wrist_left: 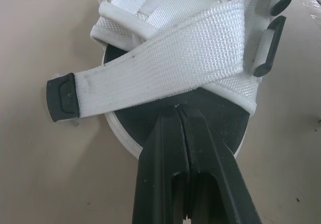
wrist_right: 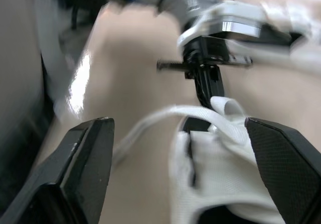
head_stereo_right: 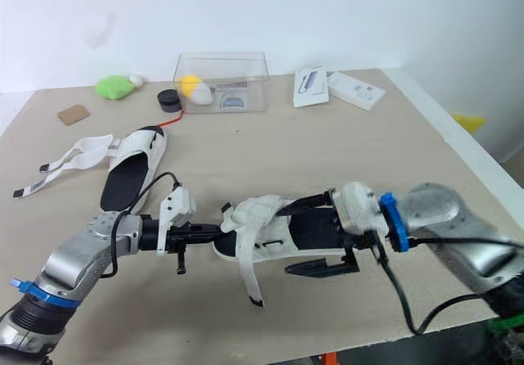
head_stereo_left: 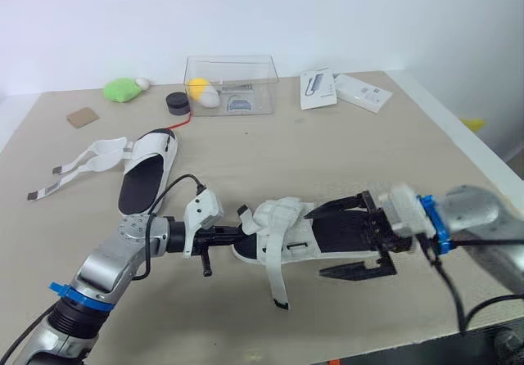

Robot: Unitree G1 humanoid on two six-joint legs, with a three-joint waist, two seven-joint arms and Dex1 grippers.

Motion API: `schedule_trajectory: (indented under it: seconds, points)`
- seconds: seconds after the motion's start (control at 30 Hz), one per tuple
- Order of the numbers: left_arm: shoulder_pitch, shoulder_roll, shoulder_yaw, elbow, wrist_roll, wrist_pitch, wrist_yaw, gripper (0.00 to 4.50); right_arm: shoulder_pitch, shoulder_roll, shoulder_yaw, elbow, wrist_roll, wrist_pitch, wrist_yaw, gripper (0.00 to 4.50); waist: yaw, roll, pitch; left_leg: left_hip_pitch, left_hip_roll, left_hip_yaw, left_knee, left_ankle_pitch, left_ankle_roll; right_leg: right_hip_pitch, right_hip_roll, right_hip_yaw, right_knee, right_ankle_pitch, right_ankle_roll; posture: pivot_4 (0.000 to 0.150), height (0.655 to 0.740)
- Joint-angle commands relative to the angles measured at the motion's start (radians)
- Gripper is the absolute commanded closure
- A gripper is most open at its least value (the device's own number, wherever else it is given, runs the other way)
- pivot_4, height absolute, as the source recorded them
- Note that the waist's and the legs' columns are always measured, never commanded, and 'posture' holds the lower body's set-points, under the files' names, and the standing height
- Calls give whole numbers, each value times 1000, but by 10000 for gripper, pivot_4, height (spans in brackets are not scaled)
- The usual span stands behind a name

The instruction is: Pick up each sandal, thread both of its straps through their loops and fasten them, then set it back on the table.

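Table (head_stereo_left: pixel 344 136): both sandals carried on it.

Near sandal (head_stereo_left: pixel 286 238): laid front centre between arms, toe toward left arm, so both ends can be reached.

Far sandal (head_stereo_left: pixel 146 177): parked back left, straps splayed, judged not yet handled.

Right gripper (head_stereo_left: pixel 321 241): fingers spread wide, heel end straddled, nothing squeezed. Grasping loose strap judged intended.

Left gripper (wrist_left: pixel 181 112): fingers pressed together, tips set at toe beneath loose strap (wrist_left: pixel 160 73), nothing seen pinched.

Strap: crossed over footbed, free end unfastened. Passage through black loop (wrist_left: pixel 266 53) cannot be told.
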Motion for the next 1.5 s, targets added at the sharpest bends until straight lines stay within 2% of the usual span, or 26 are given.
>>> schedule_trajectory:
  seconds: [0.03,0.1,0.2,0.43,0.67,0.8,0.93,1.03,1.2,1.33,1.5]
  points:
    - [4,5,-3,-16,-6,19,-8,45000,-11,-5,-23,-45,222,322,-129,398,2,0,0,0,0,-1,0,0,0,0,0,-1,0,-1,-1,1500,7400]
    - [2,6,-3,-17,-7,23,-9,45000,-11,3,-37,-59,298,440,-178,398,3,1,0,-3,-1,-1,0,1,1,-1,-1,-1,0,0,1,1500,7400]
    - [2,7,-2,-20,-10,27,-9,45000,14,31,-49,-101,316,535,-247,398,3,1,0,-4,-1,-2,0,1,1,-1,-1,-1,0,1,5,1500,7400]
    - [-2,5,-2,-23,-13,34,-5,45000,3,192,-58,-99,446,659,-500,398,3,0,0,-7,-2,-4,1,1,1,-3,-1,-2,-1,1,6,1500,7400]
    - [-5,3,-3,-25,-15,38,1,45000,22,308,-51,-92,436,740,-678,398,3,0,0,-9,-2,-4,3,1,1,-3,-1,-3,-1,1,7,1500,7400]
    - [-2,1,-6,-21,-12,33,1,45000,29,348,-56,-94,411,772,-716,12240,3,0,0,-9,-2,-5,3,1,1,-3,-1,-3,-1,1,7,1500,7400]
    - [-3,0,-6,-14,-10,27,-1,45000,27,362,-74,-96,401,797,-707,32997,3,0,0,-9,-2,-5,3,1,1,-3,-1,-3,-1,1,7,1500,7400]
    - [-8,-3,-5,-6,-9,23,-1,45000,11,357,-87,-89,404,823,-684,44879,3,0,0,-9,-2,-5,3,1,1,-3,-1,-3,-1,1,7,1500,7400]
    - [-14,-8,-6,4,-6,17,-3,45000,-125,333,-114,30,522,911,-641,44879,2,0,0,-9,-2,-4,5,1,1,-2,-1,-3,-1,3,7,1500,7400]
    - [-14,-11,-7,7,-7,13,-2,45000,-319,336,-91,286,680,988,-672,44879,2,0,0,-9,-2,-4,6,1,2,-2,-1,-2,-1,4,7,1500,7400]
    - [-18,-18,-13,12,-4,7,-2,45000,-558,388,-40,713,725,1147,-679,44879,2,0,0,-10,-2,-4,6,1,2,-2,-1,-2,-2,4,7,1500,7400]
